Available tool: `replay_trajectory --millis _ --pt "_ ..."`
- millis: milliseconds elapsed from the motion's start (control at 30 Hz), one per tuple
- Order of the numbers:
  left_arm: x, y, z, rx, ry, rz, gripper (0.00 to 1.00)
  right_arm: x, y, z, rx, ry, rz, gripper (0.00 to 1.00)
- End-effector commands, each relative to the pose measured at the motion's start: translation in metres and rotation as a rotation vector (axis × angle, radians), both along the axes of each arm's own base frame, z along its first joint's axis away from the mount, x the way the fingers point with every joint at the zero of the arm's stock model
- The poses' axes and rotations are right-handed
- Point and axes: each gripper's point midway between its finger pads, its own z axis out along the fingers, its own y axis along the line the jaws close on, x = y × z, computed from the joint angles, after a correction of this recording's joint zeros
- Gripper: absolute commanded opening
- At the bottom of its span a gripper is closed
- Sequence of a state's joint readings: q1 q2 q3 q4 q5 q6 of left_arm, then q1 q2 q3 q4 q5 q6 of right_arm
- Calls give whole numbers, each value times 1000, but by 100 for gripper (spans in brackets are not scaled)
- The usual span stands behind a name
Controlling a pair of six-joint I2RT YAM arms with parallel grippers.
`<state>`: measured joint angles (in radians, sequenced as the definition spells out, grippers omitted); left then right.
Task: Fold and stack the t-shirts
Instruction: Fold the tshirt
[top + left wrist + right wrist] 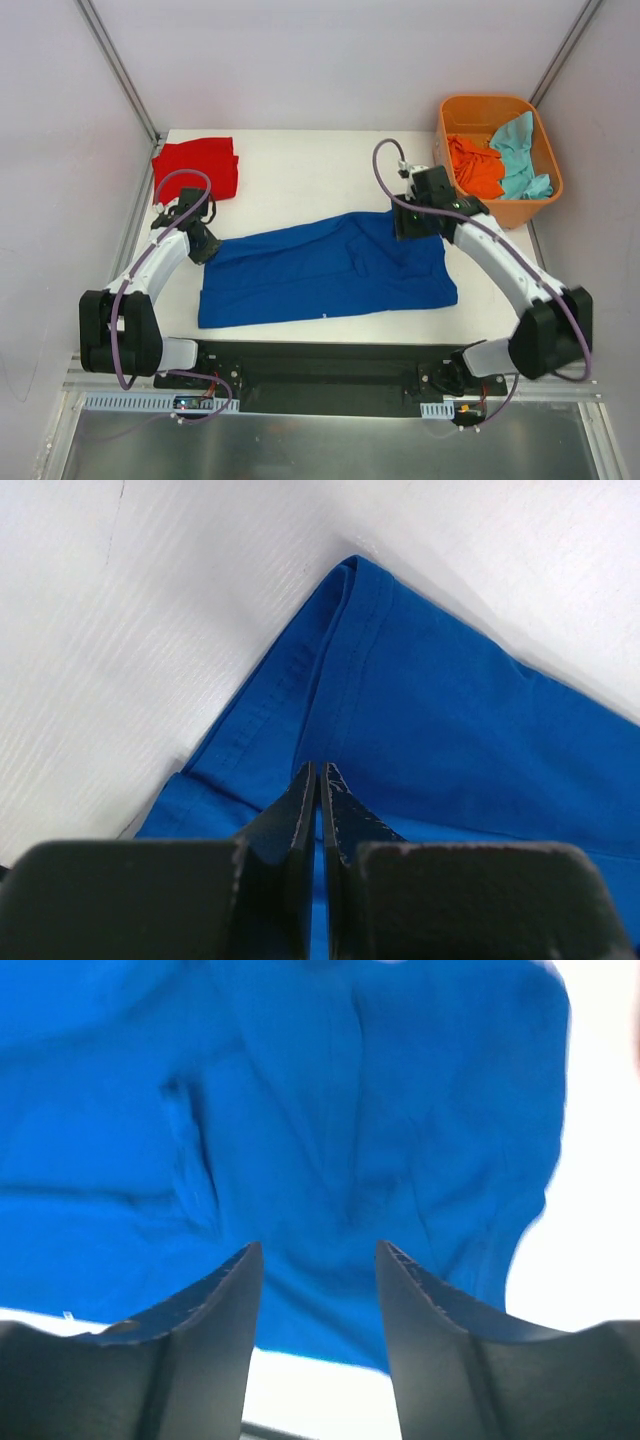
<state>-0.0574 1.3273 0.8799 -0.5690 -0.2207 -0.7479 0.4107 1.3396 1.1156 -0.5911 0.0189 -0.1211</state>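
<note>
The blue t-shirt [325,270] lies spread in the middle of our bench [300,170], our left hand [200,240] pressed together at its far left corner (whether it pinches cloth we cannot tell) and our right hand [412,222] spread over the far right edge, probably to fold it.

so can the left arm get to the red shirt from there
Probably yes: the red shirt lies just beyond the left gripper with bare table between, but that gripper is shut on the blue shirt.
</note>
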Motion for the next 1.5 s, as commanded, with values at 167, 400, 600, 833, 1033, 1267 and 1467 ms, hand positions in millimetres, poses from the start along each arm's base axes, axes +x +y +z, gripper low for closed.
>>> replay_trajectory --millis 167,400,600,833,1033,1267,1467 --pt "0 4 -2 15 5 19 0 89 29 -34 21 131 7 56" --pt "-3 4 -5 14 16 23 0 78 25 -80 30 276 1 59" --pt "0 3 -5 10 13 23 0 71 31 -103 54 342 3 59" --pt "0 3 -4 10 10 25 0 71 32 -117 51 373 -4 57" --pt "-1 3 -2 9 3 26 0 69 32 -117 51 371 4 47" --pt "-1 3 0 7 -7 24 0 65 37 -110 63 351 27 7" --pt "0 2 5 4 -25 13 0 53 27 -83 -19 290 42 1"
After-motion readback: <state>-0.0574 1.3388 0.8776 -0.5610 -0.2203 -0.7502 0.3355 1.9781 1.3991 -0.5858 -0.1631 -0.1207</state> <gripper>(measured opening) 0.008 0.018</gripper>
